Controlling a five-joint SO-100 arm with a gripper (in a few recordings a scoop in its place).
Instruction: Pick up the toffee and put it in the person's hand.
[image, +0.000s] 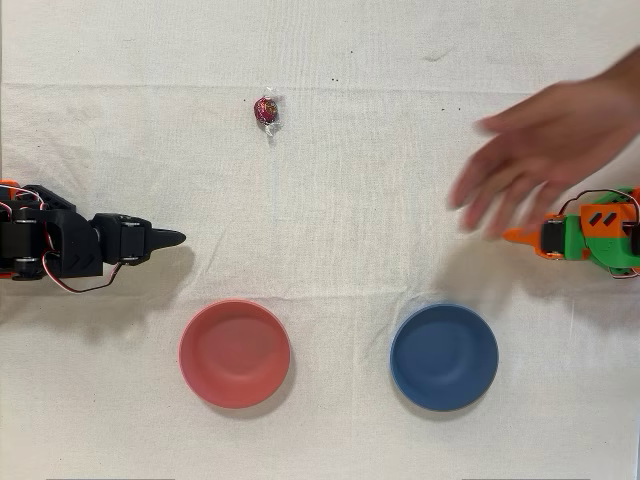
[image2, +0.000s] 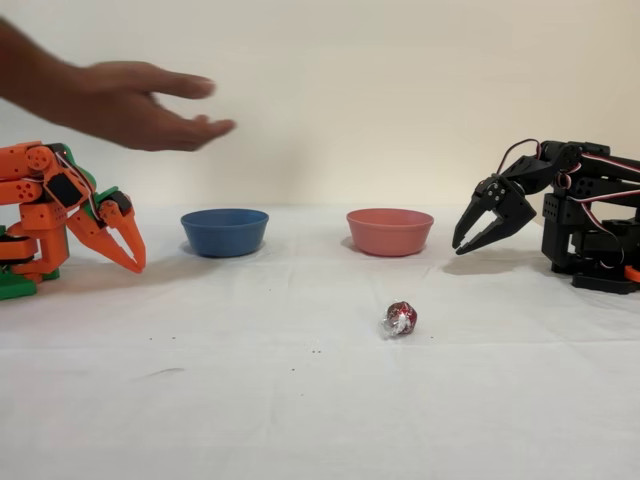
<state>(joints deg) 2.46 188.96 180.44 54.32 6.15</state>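
Blurring hand (image: 545, 150), forearm cut off, toffee (image2: 401, 318) untouched, end effector (image2: 462, 244) shut, empty.

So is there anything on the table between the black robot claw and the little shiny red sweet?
No. In the overhead view, only bare white cloth lies between the black gripper and the small magenta-red foil toffee. The bowls sit off to the side.

The light is soft, bright and even. The white cloth (image: 330, 150) looks a bit creamy. Small soft shadows sit under the red bowl (image: 235, 353) and the blue bowl (image: 444, 357), and beside the black arm (image: 60, 245). The person's hand (image: 540, 150) is blurry in the overhead view. The toffee (image2: 401, 318) shines a little. Other things look sharp.
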